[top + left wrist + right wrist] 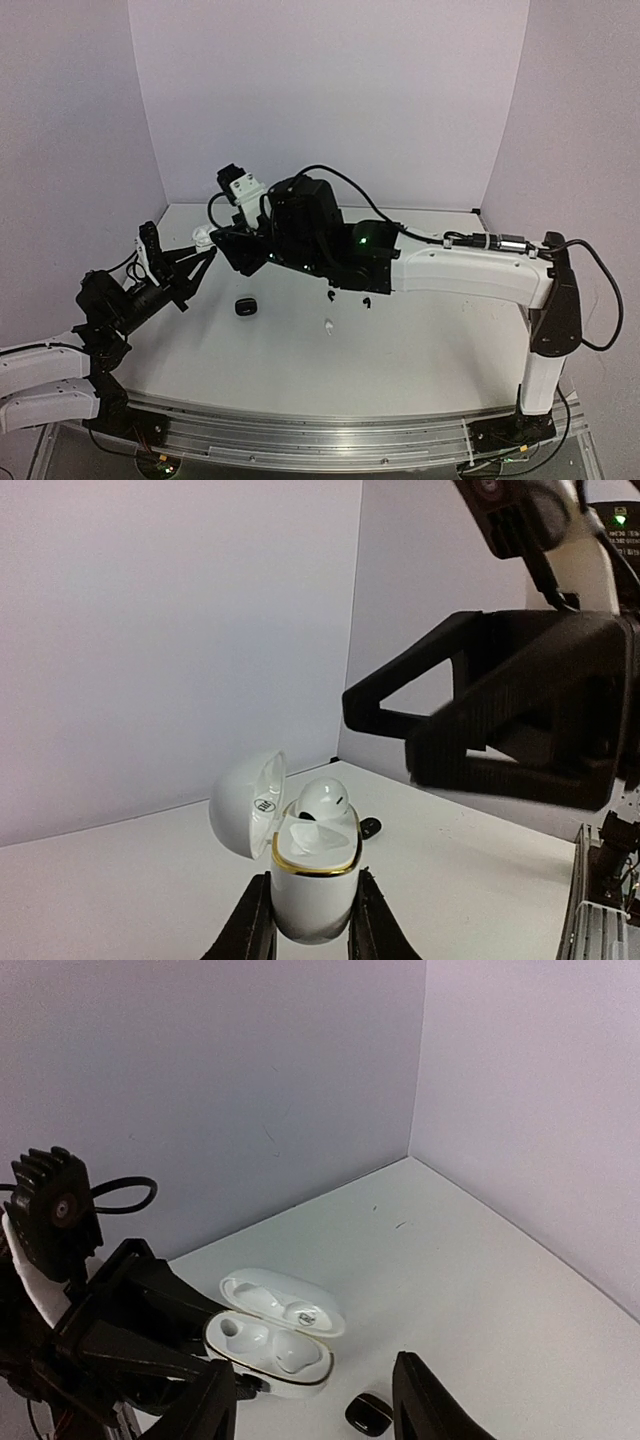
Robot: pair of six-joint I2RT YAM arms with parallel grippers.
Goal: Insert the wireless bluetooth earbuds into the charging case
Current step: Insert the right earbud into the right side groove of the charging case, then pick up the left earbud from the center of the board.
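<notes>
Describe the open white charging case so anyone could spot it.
Find the left gripper at the left side of the table. It clamps a white charging case, lid flipped open, gold rim, white earbud inside. The other case, lying nearby, is black.

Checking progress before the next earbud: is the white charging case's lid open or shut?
Open: the white charging case has its lid hinged back, exposing a white earbud inside.

You see a glossy white charging case point(313, 895) with a thin gold rim. The earbud point(322, 798) in it is white. A second case point(246, 306) is black, the table point(420, 345) white, the walls point(330, 90) pale lilac.
</notes>
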